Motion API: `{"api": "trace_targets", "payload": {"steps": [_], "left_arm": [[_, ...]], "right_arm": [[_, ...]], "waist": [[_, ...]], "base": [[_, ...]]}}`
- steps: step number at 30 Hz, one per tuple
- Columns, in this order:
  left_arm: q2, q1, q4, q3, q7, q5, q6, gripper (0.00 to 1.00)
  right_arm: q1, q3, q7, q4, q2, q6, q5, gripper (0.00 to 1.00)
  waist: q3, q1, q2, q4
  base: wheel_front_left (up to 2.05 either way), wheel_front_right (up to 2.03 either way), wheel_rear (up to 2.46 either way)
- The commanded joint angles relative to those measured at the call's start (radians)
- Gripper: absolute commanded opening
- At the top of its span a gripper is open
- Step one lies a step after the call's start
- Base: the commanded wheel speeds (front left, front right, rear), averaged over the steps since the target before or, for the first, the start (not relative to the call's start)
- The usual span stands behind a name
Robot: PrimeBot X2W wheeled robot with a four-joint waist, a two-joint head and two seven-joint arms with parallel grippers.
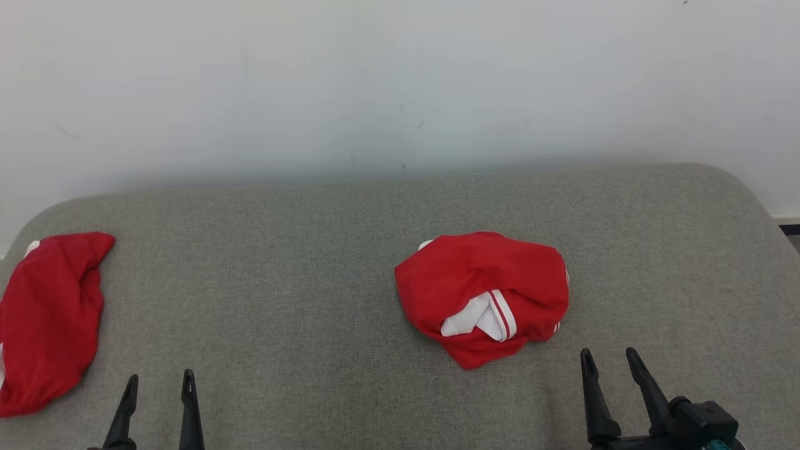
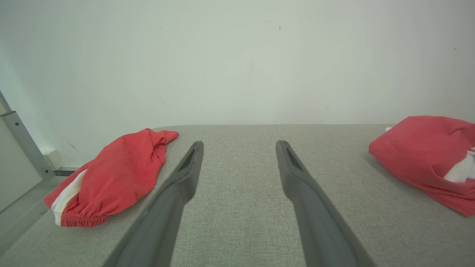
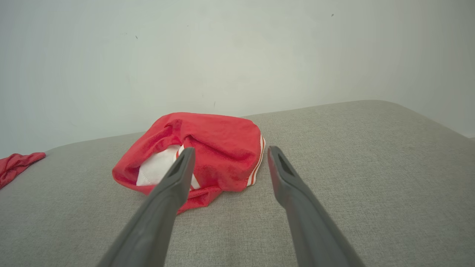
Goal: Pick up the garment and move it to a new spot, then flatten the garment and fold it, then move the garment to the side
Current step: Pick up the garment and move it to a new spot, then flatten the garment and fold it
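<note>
The left gripper point(image 1: 160, 375), with its two long dark fingers spread apart and empty, hovers well above the grey woven fabric surface point(image 1: 281, 281). The right gripper point(image 1: 608, 351) is also spread and empty, its tips well short of the crumpled red garment with white striped trim point(image 1: 481, 294), heaped right of centre. A second red cloth bundle point(image 1: 50, 312) lies at the far left edge, well apart from the garment. A plain white wall point(image 1: 400, 81) stands behind.

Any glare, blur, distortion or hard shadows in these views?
Head view: soft even light, no glare, faint shadow under the middle red garment. Left wrist view: wide-angle stretch makes the left pincer loom, slightly soft low down. Right wrist view: right pincer likewise; garment sharp.
</note>
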Motion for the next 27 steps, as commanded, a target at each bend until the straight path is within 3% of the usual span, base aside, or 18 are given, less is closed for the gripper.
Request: {"api": "trace_targets", "payload": {"steps": [1,27], "left_arm": [[0.0,-0.005,0.002,0.003,-0.004,0.005,-0.001,1.0],[0.01,-0.004,-0.006,-0.008,0.01,-0.011,0.004,1.0]], "right_arm": [[0.006,0.002,-0.002,0.001,0.001,-0.002,0.002,1.0],[0.013,0.003,0.009,-0.004,0.001,-0.002,0.002,1.0]], "waist": [[0.0,0.0,-0.0001,0.0],[-0.005,0.0,-0.0001,0.001]], "base": [[0.0,0.0,0.0],[0.0,0.0,0.0]]}}
